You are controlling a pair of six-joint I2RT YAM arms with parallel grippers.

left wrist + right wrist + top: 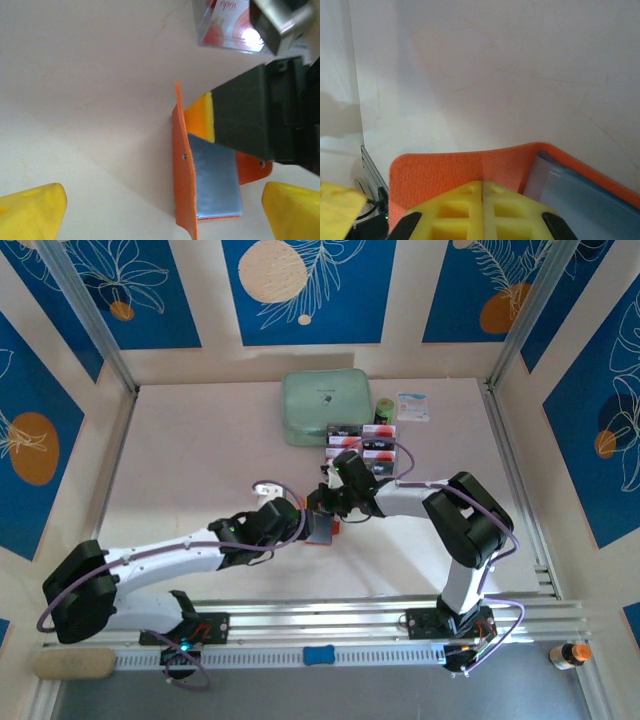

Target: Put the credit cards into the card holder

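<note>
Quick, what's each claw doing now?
Left gripper: open, holding nothing.
Right gripper: closed, tips against the holder.

Table: pale pinkish tabletop (200,460), walled by blue-and-cream patterned panels.
Left arm: reaches in from the lower left; the left gripper (303,523) ends near the table's middle.
Right arm: bends back from the right; the right gripper (326,503) sits just beside the left one, finger positions too small to read.
Card holder: small orange-red wallet (335,528), a sliver showing between the grippers.
Credit cards: pink-white flat cards with black bands and red marks (362,445), stacked in rows just behind the right gripper.
Far side: mint-green rounded square case (325,407) beside the cards; small green cylinder (383,410); white-and-blue packet (413,406).
</note>
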